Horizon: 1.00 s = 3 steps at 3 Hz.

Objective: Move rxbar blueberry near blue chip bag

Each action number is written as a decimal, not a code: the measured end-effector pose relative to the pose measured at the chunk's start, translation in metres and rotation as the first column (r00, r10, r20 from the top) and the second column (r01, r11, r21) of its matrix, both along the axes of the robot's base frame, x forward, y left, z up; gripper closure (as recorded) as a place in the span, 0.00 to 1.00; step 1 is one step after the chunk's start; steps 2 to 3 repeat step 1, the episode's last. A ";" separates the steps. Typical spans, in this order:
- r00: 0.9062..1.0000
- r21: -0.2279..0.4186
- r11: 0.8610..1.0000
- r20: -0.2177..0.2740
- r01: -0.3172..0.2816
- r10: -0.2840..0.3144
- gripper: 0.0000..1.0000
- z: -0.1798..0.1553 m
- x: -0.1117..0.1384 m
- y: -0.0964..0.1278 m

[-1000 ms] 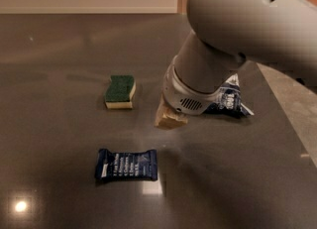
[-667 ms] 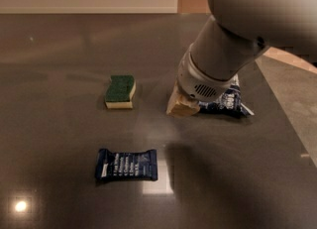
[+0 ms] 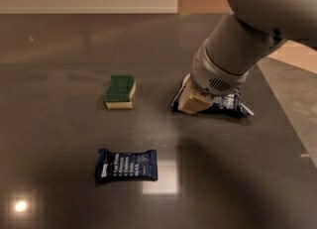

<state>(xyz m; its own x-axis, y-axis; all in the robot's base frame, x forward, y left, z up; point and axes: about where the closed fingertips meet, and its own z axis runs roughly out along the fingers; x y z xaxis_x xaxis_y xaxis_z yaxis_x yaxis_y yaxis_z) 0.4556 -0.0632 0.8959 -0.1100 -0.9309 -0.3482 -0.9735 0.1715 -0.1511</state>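
Observation:
The rxbar blueberry (image 3: 126, 165) is a small flat navy wrapper with rows of white text, lying flat on the dark table at the lower left of centre. The blue chip bag (image 3: 229, 105) lies at the right of centre, dark blue with white print, mostly covered by my arm. My gripper (image 3: 192, 100) hangs from the big grey arm at the upper right and sits over the left end of the chip bag, far from the bar. It holds nothing that I can see.
A green and yellow sponge (image 3: 120, 91) lies left of the chip bag, above the bar. The dark table (image 3: 59, 49) ends at a right edge (image 3: 290, 124) with lighter floor beyond. A pale wall runs along the back.
My arm and gripper have moved right and back, from the middle of the table to over the chip bag's left end. The bar, sponge and bag have not moved.

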 end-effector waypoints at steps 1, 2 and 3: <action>1.000 -0.001 1.000 0.002 -0.002 0.002 0.58 0.001 0.000 0.001; 1.000 -0.001 1.000 0.002 -0.002 0.002 0.58 0.001 0.000 0.001; 1.000 -0.001 1.000 0.002 -0.002 0.002 0.58 0.001 0.000 0.001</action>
